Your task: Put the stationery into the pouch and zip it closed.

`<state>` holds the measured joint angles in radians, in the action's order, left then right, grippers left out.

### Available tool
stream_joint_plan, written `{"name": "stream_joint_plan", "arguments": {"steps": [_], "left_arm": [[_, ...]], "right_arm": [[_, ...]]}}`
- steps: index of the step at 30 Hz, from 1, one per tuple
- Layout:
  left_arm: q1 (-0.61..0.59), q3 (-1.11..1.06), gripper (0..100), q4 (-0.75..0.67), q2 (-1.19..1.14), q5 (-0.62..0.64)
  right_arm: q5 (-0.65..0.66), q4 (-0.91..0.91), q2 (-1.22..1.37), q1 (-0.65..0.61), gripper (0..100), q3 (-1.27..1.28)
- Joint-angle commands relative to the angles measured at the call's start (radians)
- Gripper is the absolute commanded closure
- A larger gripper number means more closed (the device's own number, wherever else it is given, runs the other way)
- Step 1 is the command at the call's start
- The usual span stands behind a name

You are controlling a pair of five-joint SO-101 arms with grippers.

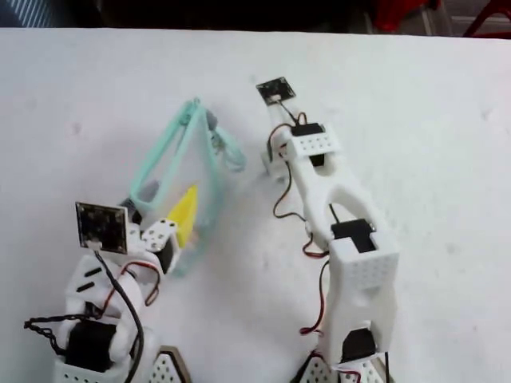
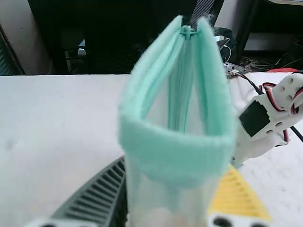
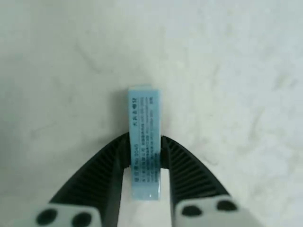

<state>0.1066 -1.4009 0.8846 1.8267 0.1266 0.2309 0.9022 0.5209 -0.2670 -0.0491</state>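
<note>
A clear pouch [image 1: 209, 159] with mint-green trim lies on the white table, its zip open. My left gripper [image 1: 164, 199] is shut on its near end, which sits between the grey finger [image 2: 94, 198] and the yellow finger [image 2: 236, 194]. In the left wrist view the pouch [image 2: 175, 146] gapes wide with its mouth edge towards the camera. A light-blue printed eraser [image 3: 144, 142] is clamped upright in my right gripper [image 3: 144, 141], just above the table. That right gripper [image 1: 271, 163] stands to the right of the pouch, apart from it.
The pouch's mint strap loop [image 1: 230, 153] lies between the pouch and the right arm [image 2: 265, 123]. Red wires [image 1: 279, 199] hang along the right arm. Bare white table [image 1: 415, 120] stretches to the right and back; dark clutter lies past its far edge.
</note>
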Motion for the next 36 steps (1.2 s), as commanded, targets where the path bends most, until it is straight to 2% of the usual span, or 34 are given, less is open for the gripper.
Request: {"name": "stream_joint_plan", "arguments": {"steps": [1,10,17,31,36], "left_arm": [[0.013,0.02,77,-0.028,0.002,-0.025],[0.015,0.018,77,-0.028,0.002,-0.028],[0.074,-0.002,77,-0.029,0.002,-0.066],[0.073,-0.002,77,-0.029,0.002,-0.072],[0.071,0.0,77,-0.029,0.002,-0.072]], "right_arm": [[0.009,0.007,-0.016,-0.001,98.1,-0.035],[0.009,0.007,-0.016,-0.001,98.1,-0.035],[0.009,0.007,-0.016,-0.001,98.1,-0.035],[0.009,0.007,-0.016,-0.001,98.1,-0.032],[0.009,0.107,-0.087,-0.005,98.1,-0.061]]}}
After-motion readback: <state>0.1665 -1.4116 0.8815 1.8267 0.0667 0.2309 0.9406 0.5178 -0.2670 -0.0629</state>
